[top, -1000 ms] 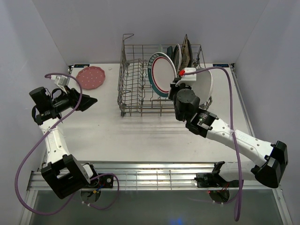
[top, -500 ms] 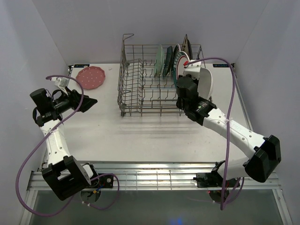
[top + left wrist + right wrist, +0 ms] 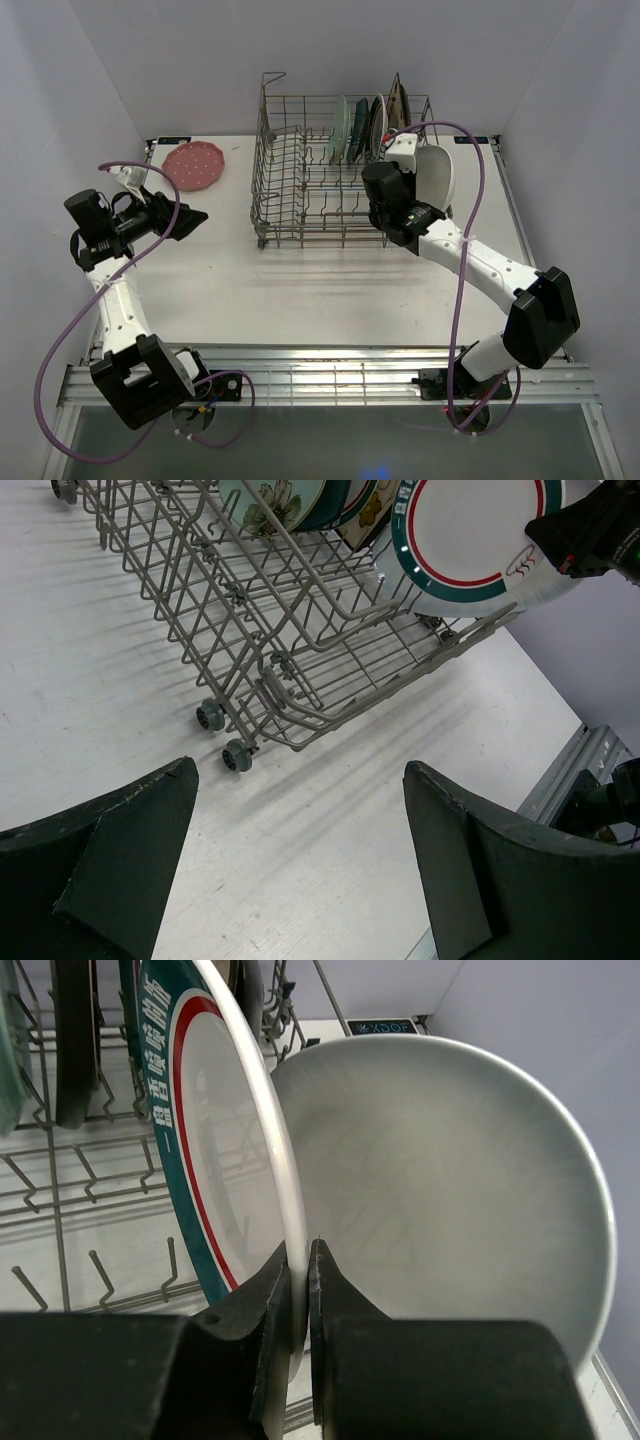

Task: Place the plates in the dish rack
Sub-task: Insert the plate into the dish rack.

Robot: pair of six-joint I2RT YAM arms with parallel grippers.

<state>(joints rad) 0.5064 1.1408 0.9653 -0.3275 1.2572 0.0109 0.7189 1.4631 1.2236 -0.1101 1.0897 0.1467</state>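
Note:
The grey wire dish rack point(image 3: 300, 190) stands at the back middle of the table. My right gripper point(image 3: 300, 1255) is shut on the rim of a teal-and-red-rimmed white plate point(image 3: 215, 1160), which stands upright and edge-on at the rack's right end point(image 3: 377, 128). A white oval plate point(image 3: 450, 1190) leans just to its right point(image 3: 437, 175). Mint green point(image 3: 340, 130) and other plates stand in the rack to the left of the held plate. A pink dotted plate point(image 3: 195, 165) lies flat at the back left. My left gripper point(image 3: 300, 770) hangs open over bare table, left of the rack point(image 3: 250, 610).
The rack rolls on small wheels point(image 3: 210, 716) at its near corner. White walls close in the table on the left, back and right. A metal rail point(image 3: 330, 380) runs along the near edge between the arm bases.
My right arm has swung the rimmed plate from face-on to edge-on and carried it back into the rack's right end. The left arm has stayed still.

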